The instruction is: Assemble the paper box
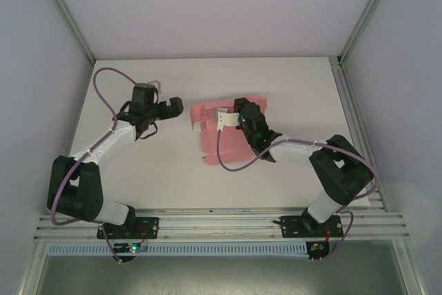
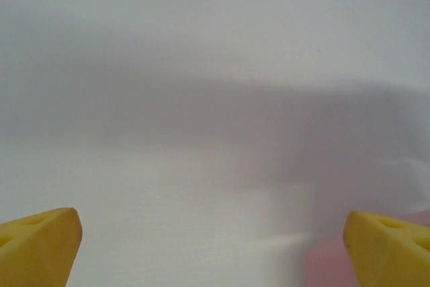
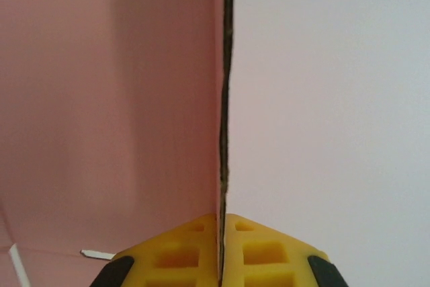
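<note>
The right gripper (image 3: 220, 236) is pinched tight on a raised edge of the pink paper box (image 1: 213, 144), seen edge-on between its yellow fingers (image 3: 178, 257). From above, the wrist covers the sheet's middle on the white table (image 1: 173, 177), so its folds are hard to read. The left gripper (image 2: 213, 247) hangs spread wide and empty just beside the sheet.

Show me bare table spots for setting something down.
Free: the far strip of table along the back wall, and the near patch between pink sheet and rail. Crowded: the middle, left claw beside the sheet, right claw clamping it.
</note>
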`<act>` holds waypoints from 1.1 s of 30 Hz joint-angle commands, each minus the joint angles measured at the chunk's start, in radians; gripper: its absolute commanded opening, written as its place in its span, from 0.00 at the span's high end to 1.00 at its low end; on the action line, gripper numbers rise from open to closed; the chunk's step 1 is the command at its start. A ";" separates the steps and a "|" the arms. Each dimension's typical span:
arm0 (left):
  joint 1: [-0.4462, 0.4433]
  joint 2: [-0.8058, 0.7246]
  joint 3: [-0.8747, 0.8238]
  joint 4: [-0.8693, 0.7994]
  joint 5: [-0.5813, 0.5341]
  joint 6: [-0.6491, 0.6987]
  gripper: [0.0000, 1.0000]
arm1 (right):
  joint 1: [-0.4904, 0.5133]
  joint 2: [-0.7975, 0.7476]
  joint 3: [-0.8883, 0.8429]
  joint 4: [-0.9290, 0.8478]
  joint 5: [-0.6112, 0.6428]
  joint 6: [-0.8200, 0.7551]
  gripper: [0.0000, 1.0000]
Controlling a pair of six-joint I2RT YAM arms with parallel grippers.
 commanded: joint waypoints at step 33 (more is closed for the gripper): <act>-0.181 0.312 -0.026 0.328 0.489 0.333 0.43 | 0.017 0.122 -0.097 0.188 0.076 -0.011 1.00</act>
